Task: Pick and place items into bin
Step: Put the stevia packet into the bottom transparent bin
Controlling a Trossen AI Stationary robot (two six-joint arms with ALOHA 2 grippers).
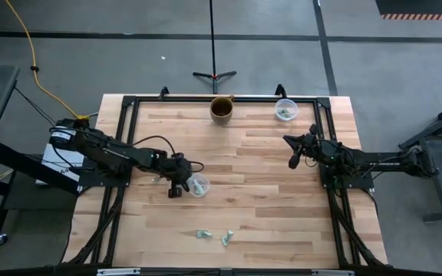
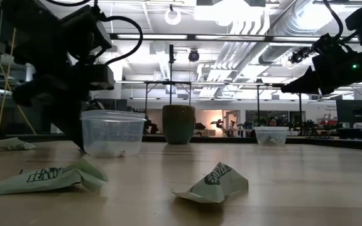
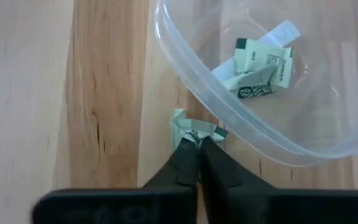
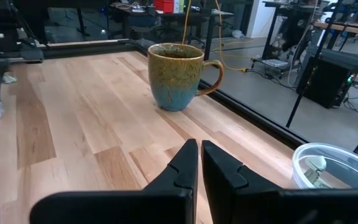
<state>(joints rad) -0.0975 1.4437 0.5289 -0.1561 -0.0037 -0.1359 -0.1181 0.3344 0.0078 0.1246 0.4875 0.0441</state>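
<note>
Wooden desk (image 1: pixel 267 192): left end effector (image 3: pixel 199 142) pinched on a wrapper piece (image 3: pixel 194 129) touching the clear cup (image 3: pixel 185 68) outside its rim, so I'd lift clear over that rim before releasing; right end effector (image 4: pixel 200 155) closed, idle over the desk's right side.

High cam looks straight down on the whole table (image 1: pixel 282 199). Low cam sits at tabletop level, facing across into the room. Left wrist cam is v. close, aimed down. Right wrist cam looks level across. High, low & right wrist share the mug (image 1: pixel 222 110), centre frame.
</note>
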